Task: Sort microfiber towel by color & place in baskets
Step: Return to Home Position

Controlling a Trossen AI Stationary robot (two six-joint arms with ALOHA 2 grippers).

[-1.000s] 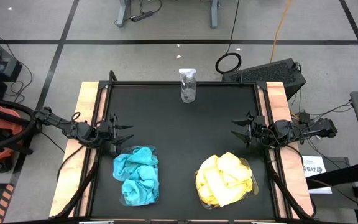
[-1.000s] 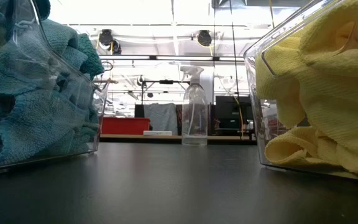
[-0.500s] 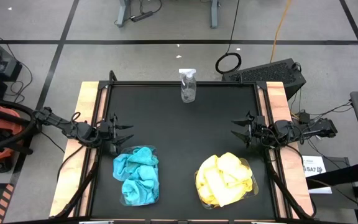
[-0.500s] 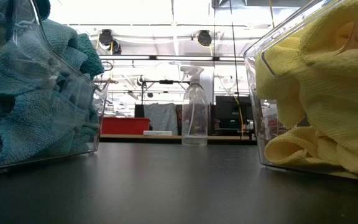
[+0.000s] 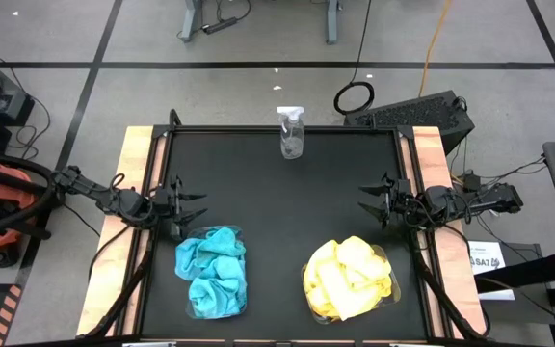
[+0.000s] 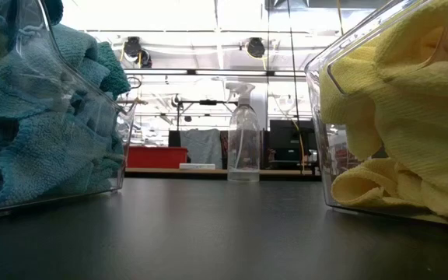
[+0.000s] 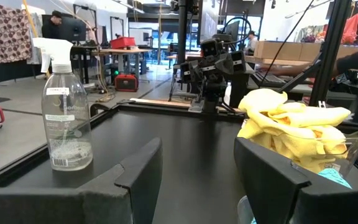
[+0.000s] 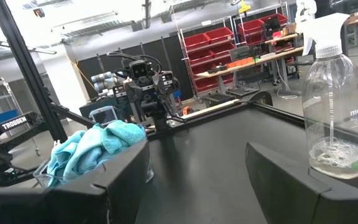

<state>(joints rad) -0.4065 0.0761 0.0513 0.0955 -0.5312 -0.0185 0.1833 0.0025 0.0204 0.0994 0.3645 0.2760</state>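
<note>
Reading left to right, we find the left gripper (image 5: pixel 198 204), fingers spread wide and empty, near the far corner of the left basket (image 5: pixel 243 231) heaped with blue towels (image 5: pixel 212 272). Yellow towels (image 5: pixel 347 280) fill the right basket (image 5: pixel 385 253), near the right gripper (image 5: pixel 364 202), likewise wide and empty.

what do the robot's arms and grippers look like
The left arm and right arm are dark, slim and jointed, with black cables alongside. The left gripper and right gripper each have two dark, blocky fingers.
</note>
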